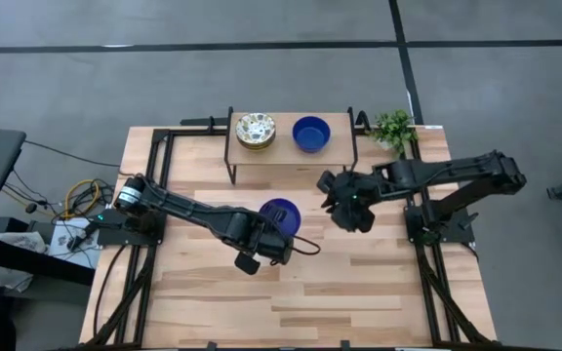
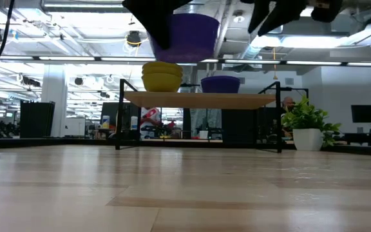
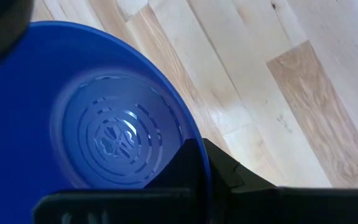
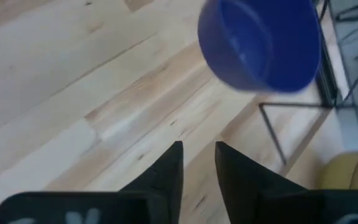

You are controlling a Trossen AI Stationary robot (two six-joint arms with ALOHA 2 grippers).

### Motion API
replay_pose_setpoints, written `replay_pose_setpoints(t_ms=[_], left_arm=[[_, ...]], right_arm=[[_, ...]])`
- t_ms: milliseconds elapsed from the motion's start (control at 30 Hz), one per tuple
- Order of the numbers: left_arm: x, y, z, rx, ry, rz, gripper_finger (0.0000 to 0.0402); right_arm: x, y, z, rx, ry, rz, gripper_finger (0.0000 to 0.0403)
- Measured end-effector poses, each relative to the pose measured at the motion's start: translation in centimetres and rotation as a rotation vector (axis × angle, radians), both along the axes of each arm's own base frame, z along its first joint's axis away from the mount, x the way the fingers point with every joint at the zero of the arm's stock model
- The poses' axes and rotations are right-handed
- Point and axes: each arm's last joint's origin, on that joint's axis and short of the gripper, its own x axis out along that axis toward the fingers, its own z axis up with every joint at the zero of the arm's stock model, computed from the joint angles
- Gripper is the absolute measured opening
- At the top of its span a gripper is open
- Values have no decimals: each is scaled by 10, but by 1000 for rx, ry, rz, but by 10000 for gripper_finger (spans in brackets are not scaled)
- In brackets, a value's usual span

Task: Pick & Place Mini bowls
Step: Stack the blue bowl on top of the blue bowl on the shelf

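My left gripper (image 1: 273, 234) is shut on a cobalt blue mini bowl (image 1: 281, 215) and holds it high above the middle of the table, near the top edge of the low view (image 2: 187, 35). A stack of cream floral bowls (image 1: 256, 130) and another blue bowl (image 1: 310, 134) rest on their bases on the wooden shelf (image 1: 291, 156) at the far edge. My right gripper (image 1: 347, 213) hovers right of the lifted bowl. Its fingers (image 4: 199, 171) stand a narrow gap apart with nothing between them. The right wrist view shows the lifted bowl (image 4: 260, 43) ahead of it. My left gripper holds the blue bowl by its rim (image 3: 194, 152), on the side toward the table's near edge. One finger (image 3: 179, 171) is inside the bowl and the other is outside the wall. The bowl is lifted clear of the table, roughly upright with its opening up.
The shelf stands on thin black legs (image 2: 119, 116) at the far middle of the table. A small potted plant (image 1: 394, 129) sits right of it. Bare wood (image 1: 359, 292) lies across the near half of the table.
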Motion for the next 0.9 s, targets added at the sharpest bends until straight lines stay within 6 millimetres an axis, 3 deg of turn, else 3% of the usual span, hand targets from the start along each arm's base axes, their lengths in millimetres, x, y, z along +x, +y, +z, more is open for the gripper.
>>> replay_pose_setpoints(t_ms=[367, 900], left_arm=[[1, 0, 0, -16, 1, -5, 4], [4, 4, -1, -13, -7, -15, 4]], right_arm=[[26, 18, -14, -158, -58, 107, 102], [31, 33, -13, -227, -119, 211, 102]])
